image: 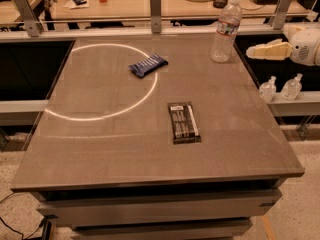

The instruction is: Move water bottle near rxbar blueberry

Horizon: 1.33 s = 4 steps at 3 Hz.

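Grey tabletop [100, 149], jaws just right of water bottle [226, 29], not touching

I log clear water bottle [226, 29], red-blue band, dark blue rxbar blueberry [148, 65], cream gripper [250, 52] off right edge of grey worktop [125, 149]

the gripper [257, 52] shows at the upper right edge of the view, and the frame edge cuts off the rest of the arm. its forward part is a pale cream-yellow, smooth and matte, and it narrows to a blunt, wedge-like tip. behind it sits a rounded white housing [306, 45], bulbous like moulded plastic and brighter than the cream part. a small dark spot seems to sit on its side, and a thin shadowed seam marks where the two colours meet.
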Motion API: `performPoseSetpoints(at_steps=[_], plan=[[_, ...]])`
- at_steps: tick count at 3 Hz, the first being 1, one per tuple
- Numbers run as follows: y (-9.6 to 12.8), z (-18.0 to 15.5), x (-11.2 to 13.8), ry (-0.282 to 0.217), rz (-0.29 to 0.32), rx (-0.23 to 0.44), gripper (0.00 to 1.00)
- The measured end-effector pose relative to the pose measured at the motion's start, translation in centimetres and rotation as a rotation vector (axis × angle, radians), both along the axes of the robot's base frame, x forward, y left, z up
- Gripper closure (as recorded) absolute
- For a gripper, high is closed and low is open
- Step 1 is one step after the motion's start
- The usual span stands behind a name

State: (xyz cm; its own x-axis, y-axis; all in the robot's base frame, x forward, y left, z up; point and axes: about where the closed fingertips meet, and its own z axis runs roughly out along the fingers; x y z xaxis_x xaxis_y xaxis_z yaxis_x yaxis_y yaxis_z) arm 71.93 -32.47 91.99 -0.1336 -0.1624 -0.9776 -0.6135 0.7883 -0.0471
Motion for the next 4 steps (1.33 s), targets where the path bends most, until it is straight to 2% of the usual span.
performPoseSetpoints(at_steps=[1, 2, 3, 4], plan=[[1.7, -0.8, 1.7, -0.016, 0.000, -0.021, 0.00], [4.0, -0.9, 3.9, -0.024, 0.006, 0.007, 0.00], [7.3, -1.0, 6.3, -0.018, 0.032, 0.043, 0.00], [8.4, -2.0, 7.3, -0.006, 0.041, 0.041, 0.00]])
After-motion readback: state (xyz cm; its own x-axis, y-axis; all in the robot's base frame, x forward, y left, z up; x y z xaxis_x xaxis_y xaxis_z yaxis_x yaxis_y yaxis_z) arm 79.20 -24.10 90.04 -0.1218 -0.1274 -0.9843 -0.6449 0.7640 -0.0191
